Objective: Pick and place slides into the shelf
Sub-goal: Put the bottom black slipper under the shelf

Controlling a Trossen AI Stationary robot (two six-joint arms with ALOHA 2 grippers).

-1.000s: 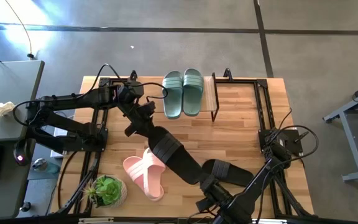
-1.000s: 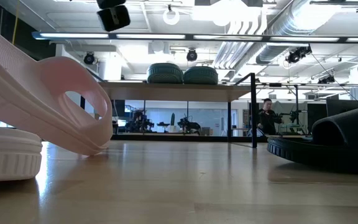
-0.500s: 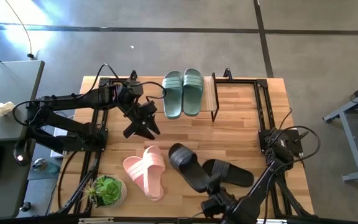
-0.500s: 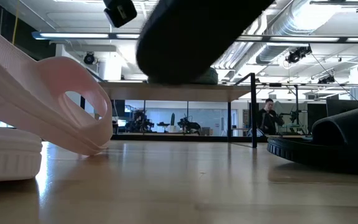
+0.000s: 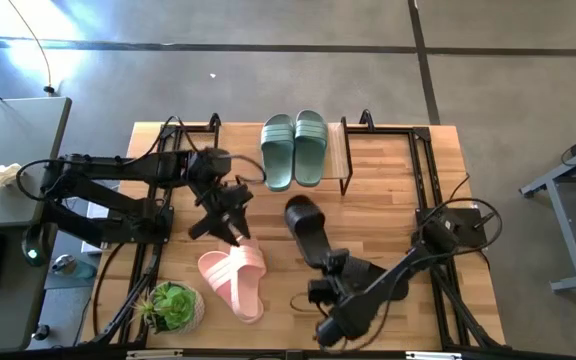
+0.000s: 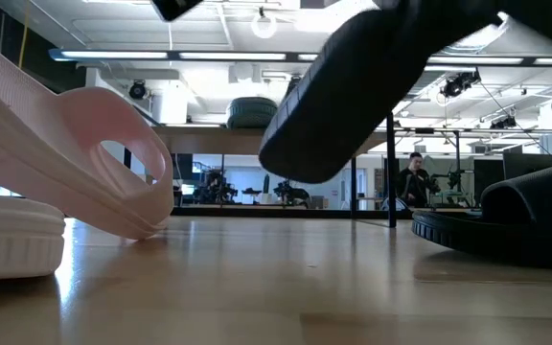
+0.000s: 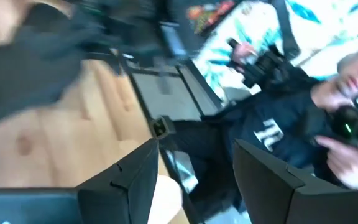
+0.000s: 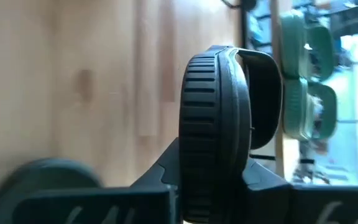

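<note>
Black slide point(image 5: 306, 228) with ribbed strap, lifted off the table, clamped in right pincer point(image 5: 330, 264), left pincer point(image 5: 230, 208) open and empty

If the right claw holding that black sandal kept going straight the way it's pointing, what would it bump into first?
Probably the shelf and the green sandals on it. The right gripper points the black sandal that way, with only bare table between, though height is hard to judge.

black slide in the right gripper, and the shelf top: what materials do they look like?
Black slide, clamped in the right gripper: looks like moulded foam or soft rubber, matte, with a ribbed sole edge and no sheen. Which of the two can't be told by eye. Shelf top: light wood plank with visible grain, satin look, on thin black metal wire side frames. Left gripper hangs over the table.
</note>
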